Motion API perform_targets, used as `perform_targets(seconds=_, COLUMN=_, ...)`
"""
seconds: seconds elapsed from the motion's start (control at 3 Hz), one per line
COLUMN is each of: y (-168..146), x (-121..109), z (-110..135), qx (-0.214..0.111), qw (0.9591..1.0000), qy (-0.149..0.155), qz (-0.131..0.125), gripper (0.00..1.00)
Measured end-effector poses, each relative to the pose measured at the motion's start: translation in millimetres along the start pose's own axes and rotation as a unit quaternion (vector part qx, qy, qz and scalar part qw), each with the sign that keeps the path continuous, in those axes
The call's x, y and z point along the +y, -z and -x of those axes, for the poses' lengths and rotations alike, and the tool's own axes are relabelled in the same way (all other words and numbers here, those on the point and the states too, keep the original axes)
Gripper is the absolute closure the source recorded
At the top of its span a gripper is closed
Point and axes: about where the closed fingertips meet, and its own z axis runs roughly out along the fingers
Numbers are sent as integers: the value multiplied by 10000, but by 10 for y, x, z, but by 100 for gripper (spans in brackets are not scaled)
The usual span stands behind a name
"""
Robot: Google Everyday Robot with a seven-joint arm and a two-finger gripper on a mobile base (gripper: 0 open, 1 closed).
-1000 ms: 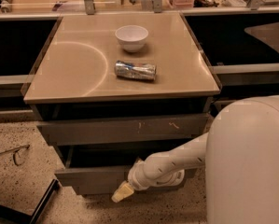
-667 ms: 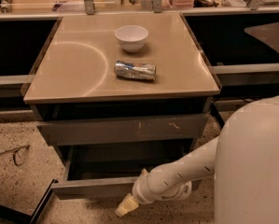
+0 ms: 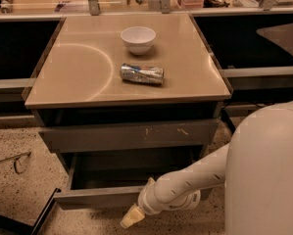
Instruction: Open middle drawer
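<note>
1. Grey, wide, low middle drawer point(image 3: 97, 199) w/ flat plain front: stands open, out from the cabinet body, low in the pic, just below the taller grey drawer front w/ pale scratch marks point(image 3: 126, 136).
2. Drawer box: only shaded grey walls & floor show inside.
3. Long axis runs left-right across the pic; front faces the camera, open top faces up.
4. White, round ceramic bowl point(image 3: 138, 38) sits upright on the tan cabinet top point(image 3: 77, 77), toward the back, mouth up.
5. Crushed silver drink can point(image 3: 141, 74) lies on its side just in front of the bowl, long axis left-right, apart from it.
6. Gripper point(image 3: 131, 218), pale yellowish tip, at the end of the white arm point(image 3: 195, 180), sits at the drawer front's lower edge, right of centre, tip pointing down-left toward the speckled floor point(image 3: 18, 180).
7. Clenched or released: released, wide open; can't tell if it touches the front.
8. White rounded robot body point(image 3: 266, 170) fills the lower right corner.
</note>
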Motion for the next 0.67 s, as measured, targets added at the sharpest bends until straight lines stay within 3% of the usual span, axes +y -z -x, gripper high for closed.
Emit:
perform_targets(seconds=0.33, y=-7, x=130, z=-85, qx=59, qw=9998, qy=-35, qz=163, gripper=0)
perform_targets(seconds=0.67, y=33, x=134, z=-60, qx=59, qw=9998, qy=-35, qz=162, gripper=0)
